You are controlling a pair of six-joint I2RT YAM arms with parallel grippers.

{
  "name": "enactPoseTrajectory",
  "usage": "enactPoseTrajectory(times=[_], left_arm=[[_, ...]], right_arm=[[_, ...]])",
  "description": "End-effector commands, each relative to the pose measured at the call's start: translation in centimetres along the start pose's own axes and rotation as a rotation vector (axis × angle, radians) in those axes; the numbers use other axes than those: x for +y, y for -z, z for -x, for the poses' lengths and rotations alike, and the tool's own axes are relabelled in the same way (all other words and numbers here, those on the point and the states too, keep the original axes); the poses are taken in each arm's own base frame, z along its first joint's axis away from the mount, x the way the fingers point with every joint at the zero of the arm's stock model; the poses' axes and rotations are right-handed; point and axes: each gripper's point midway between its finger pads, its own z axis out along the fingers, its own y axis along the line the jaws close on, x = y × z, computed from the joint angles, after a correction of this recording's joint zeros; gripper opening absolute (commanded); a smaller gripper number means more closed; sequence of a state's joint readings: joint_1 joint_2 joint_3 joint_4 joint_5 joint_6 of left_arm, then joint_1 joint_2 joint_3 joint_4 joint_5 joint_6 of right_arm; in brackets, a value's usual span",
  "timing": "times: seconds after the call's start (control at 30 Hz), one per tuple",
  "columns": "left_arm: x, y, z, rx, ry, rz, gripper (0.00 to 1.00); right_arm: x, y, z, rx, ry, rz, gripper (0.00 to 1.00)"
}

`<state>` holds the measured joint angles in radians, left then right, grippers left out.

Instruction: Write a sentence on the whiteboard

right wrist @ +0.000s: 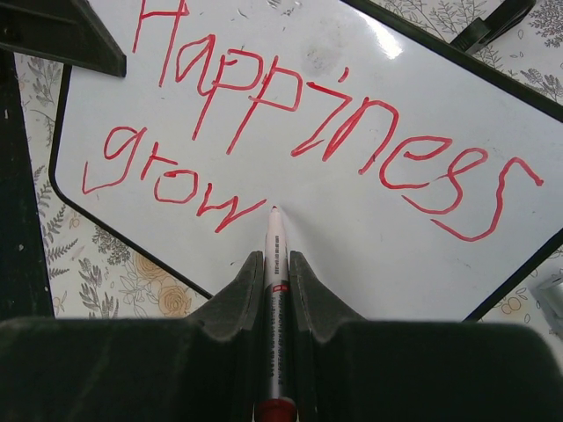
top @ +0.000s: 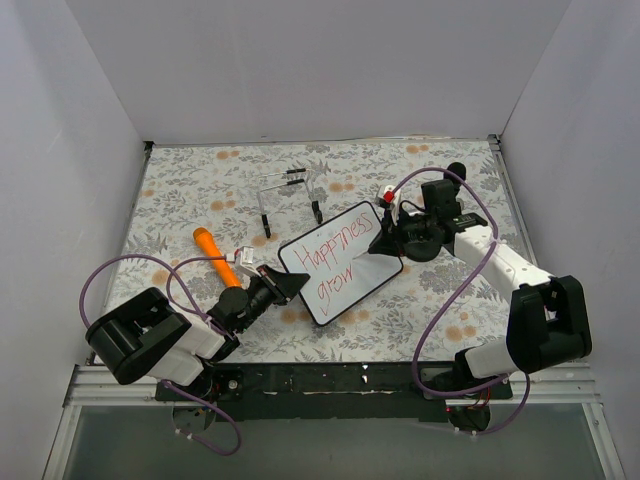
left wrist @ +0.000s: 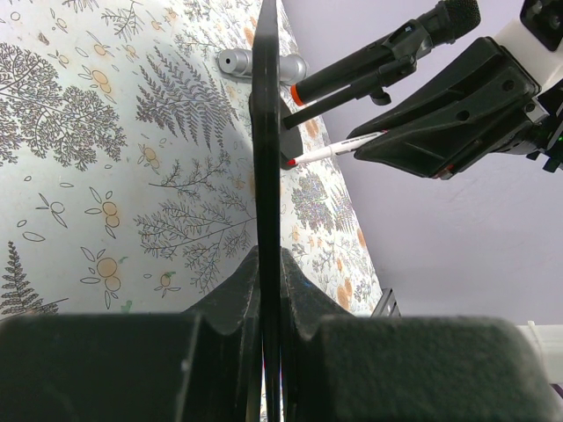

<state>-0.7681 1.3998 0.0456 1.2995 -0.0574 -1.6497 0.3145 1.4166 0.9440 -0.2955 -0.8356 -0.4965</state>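
The whiteboard (top: 362, 272) is at the middle of the tabletop (top: 200, 190), one edge pinched in the closed left gripper (top: 290, 285). The sentence (right wrist: 308, 123) reads "Happiness" and, below it, "grow". The right gripper (right wrist: 274, 259) is clamped on a red marker (right wrist: 274, 230) whose tip sits just after the w, so the second line looks unfinished.

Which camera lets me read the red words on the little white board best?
The right wrist view: the red handwritten words, "Happiness grow", fill the black-framed white board up close. The top view shows the words small and slanted. The left wrist view sees only the board's thin black edge, no writing.
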Motion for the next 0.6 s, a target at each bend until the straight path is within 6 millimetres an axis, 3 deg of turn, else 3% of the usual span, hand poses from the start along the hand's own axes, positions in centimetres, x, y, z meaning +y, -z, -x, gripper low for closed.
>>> enactPoseTrajectory(times=[0.0, 0.57], left_arm=[[-4.6, 0.8, 2.3, -0.096, -0.012, -0.198, 0.0], [-4.7, 0.8, 2.4, -0.1, -0.012, -0.201, 0.0]], right_arm=[[-0.6, -0.3, 0.3, -0.009, 0.008, -0.01, 0.01], [-0.6, -0.5, -0.9, 0.029, -0.005, -0.01, 0.01]])
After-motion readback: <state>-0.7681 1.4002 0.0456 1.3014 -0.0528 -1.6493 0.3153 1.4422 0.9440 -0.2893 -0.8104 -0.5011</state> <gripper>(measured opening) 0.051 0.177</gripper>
